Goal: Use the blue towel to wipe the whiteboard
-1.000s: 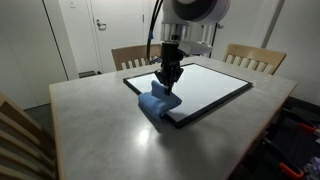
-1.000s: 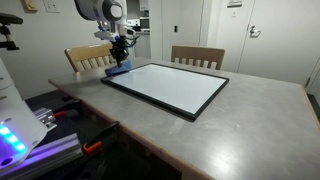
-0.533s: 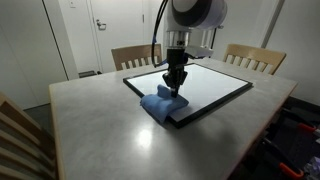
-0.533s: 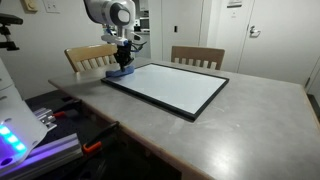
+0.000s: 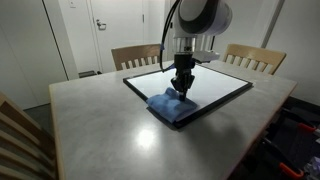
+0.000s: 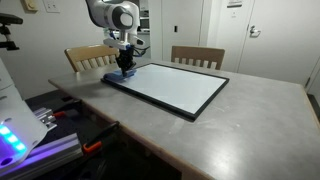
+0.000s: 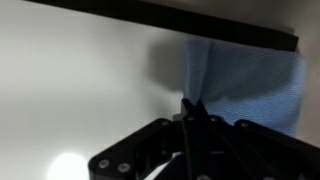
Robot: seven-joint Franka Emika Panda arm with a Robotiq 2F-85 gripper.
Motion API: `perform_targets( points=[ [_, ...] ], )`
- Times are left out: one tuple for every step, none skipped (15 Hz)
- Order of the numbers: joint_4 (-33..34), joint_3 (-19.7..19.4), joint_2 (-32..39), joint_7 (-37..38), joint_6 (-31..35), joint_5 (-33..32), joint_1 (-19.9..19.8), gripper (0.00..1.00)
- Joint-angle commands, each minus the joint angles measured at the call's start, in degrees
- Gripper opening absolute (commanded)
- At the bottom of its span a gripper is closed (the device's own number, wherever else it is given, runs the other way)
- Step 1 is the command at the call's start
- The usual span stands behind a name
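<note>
1. The blue towel [image 5: 168,104] lies rumpled on the whiteboard [image 5: 210,80], at the board corner closest to the surface's [image 5: 95,125] near edge. In both exterior views it sits right under the arm [image 5: 197,18].
2. The jaws are closed, pinching the top of the towel and holding it down against the board.
3. A second ago the towel hung over that corner and partly onto the grey surface. It has since been dragged inward with the jaws, and now most of it seems to rest on the white face, with one edge still near the black frame.
4. By my reading the wiping stroke has only begun, and nearly all of the board is still to be covered.
5. The wrist view shows only part of the towel [image 7: 245,85], with white board [image 7: 80,90] beside it. The jaw tips are a dark blur, the contact under the cloth is hidden, and I cannot tell whether the board carries any marks.
</note>
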Motion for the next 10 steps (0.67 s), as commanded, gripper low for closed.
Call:
perform_targets(
  points=[
    [-2.47,-1.70,0.41,1.75,1.48,-1.60,0.28,0.01],
    [-3.07,-2.14,0.25,2.08,1.73,-2.06,0.34,0.01],
    [-3.62,-2.47,0.06,1.95,2.14,-2.35,0.25,0.01],
    [-3.54,-2.73,-0.12,1.74,2.11,-2.52,0.09,0.01],
    [-3.73,-3.10,-0.30,1.80,2.19,-2.86,0.07,0.01],
    [-3.76,-3.44,-0.38,1.82,2.15,-3.18,0.01,0.01],
    [-3.66,-3.83,-0.40,1.82,2.09,-3.67,-0.10,0.01],
    [-3.51,-4.17,-0.43,1.81,1.88,-4.02,-0.24,0.01],
    [-3.30,-4.58,-0.40,1.75,1.74,-4.44,-0.40,0.01],
    [-3.18,-5.03,-0.37,1.89,1.64,-5.00,-0.44,0.01]
  ],
)
